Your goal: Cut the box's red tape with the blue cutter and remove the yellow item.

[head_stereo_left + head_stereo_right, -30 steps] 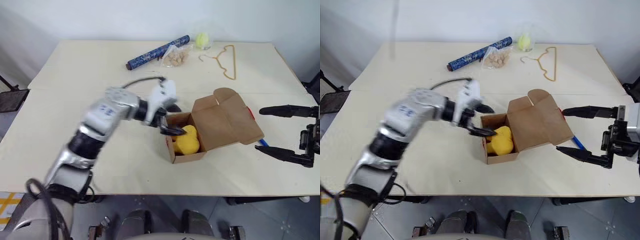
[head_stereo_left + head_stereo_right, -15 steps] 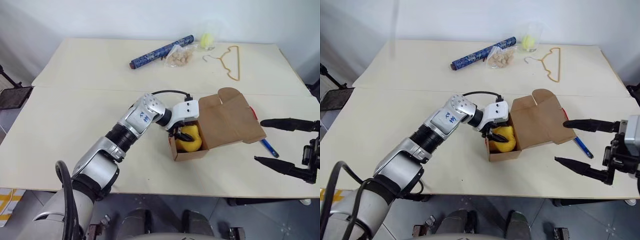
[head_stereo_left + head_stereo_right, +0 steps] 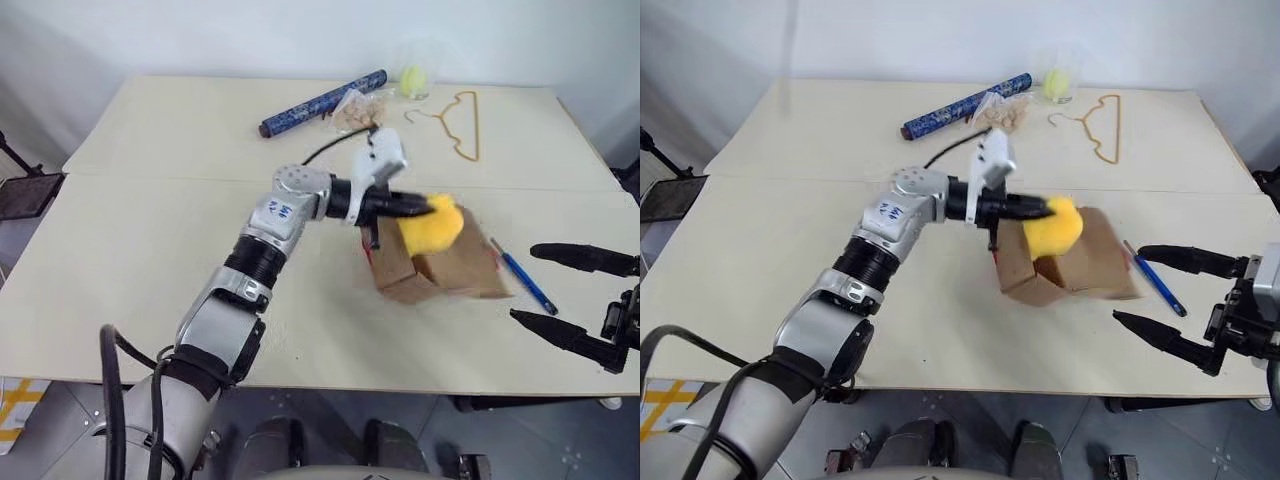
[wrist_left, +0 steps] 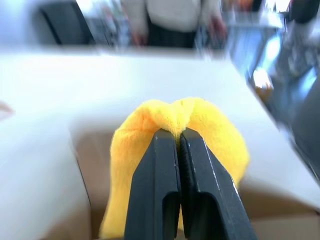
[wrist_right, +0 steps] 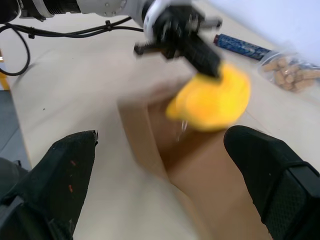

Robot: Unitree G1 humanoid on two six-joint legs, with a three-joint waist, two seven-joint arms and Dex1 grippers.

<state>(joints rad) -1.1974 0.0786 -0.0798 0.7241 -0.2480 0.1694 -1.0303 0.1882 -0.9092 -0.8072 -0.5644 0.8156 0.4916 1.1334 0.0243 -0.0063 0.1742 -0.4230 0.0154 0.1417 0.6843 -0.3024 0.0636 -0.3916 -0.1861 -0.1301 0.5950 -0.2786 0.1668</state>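
Black fingers of the left gripper [image 3: 422, 206] pinch the yellow item [image 3: 433, 222] above the box [image 3: 440, 262], which lies tipped on the table [image 3: 150, 230]. Beside it, the blue cutter [image 3: 522, 275] points away diagonally. Spread wide, the right gripper [image 3: 572, 298] hovers empty.

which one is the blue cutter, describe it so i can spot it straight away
Start at the cream table and find the small brown cardboard box. On the side toward the open right gripper lies a slim blue pen-shaped cutter. The dark blue patterned roll at the far edge is longer and thicker.
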